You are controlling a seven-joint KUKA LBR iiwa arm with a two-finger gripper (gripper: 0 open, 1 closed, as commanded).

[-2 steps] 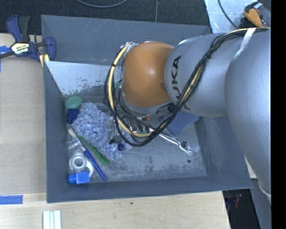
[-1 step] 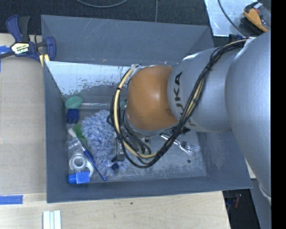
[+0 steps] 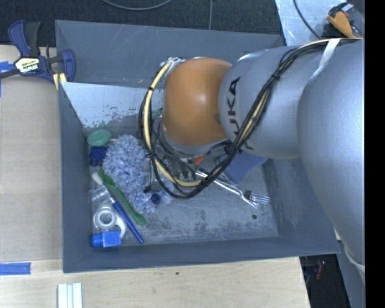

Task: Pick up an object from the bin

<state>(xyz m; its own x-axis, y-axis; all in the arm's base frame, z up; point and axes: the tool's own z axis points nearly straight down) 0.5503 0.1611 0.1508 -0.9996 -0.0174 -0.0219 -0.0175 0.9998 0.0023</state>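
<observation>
as far as can be judged, at the approach step, with no lift made. blue-and-white shaggy cloth (image 3: 129,162), soft and bunched, just left of and below the orange cover (image 3: 192,101); hand (image 3: 168,177) tucked right beneath that cover, beside the cloth, released or clenched impossible to tell. next: needs settling onto it, closing, lifting straight up. farther lower-left of the cover, green stick (image 3: 122,197) and blue pen (image 3: 129,224); lower-right of it, metal fork (image 3: 240,192).

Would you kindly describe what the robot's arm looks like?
The arm is thick, rounded and silver-grey, with black KUKA lettering. A glossy orange dome cover caps its wrist; black and yellow cables run along it and loop round the dome.
</observation>
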